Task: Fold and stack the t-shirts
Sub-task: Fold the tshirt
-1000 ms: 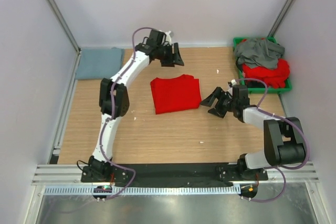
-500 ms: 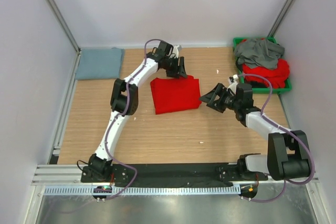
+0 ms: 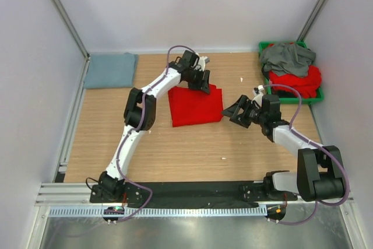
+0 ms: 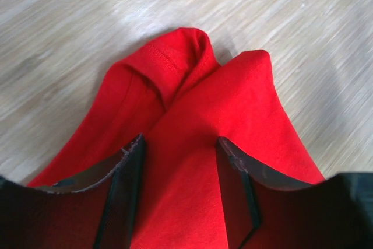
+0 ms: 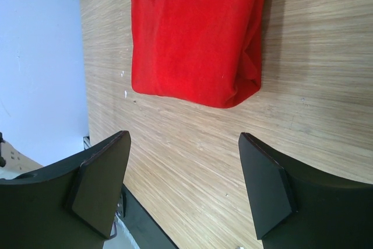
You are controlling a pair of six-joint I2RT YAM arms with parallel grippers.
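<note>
A folded red t-shirt (image 3: 194,105) lies in the middle of the table; it also shows in the left wrist view (image 4: 192,121) and in the right wrist view (image 5: 195,33). My left gripper (image 3: 201,84) is open, low over the shirt's far edge, its fingers (image 4: 125,190) straddling a fold of red cloth. My right gripper (image 3: 234,112) is open and empty just right of the shirt, above bare wood (image 5: 180,161). A folded blue-grey t-shirt (image 3: 110,69) lies at the far left. A dark grey t-shirt (image 3: 287,57) lies on red t-shirts (image 3: 297,81) in the bin.
A green plastic bin (image 3: 320,95) stands at the far right corner. White walls and metal posts close in the table on three sides. Small white specks lie on the wood (image 3: 223,158).
My left gripper has come down and right from the far edge of the table onto the red shirt's far edge. My right gripper has risen slightly.
</note>
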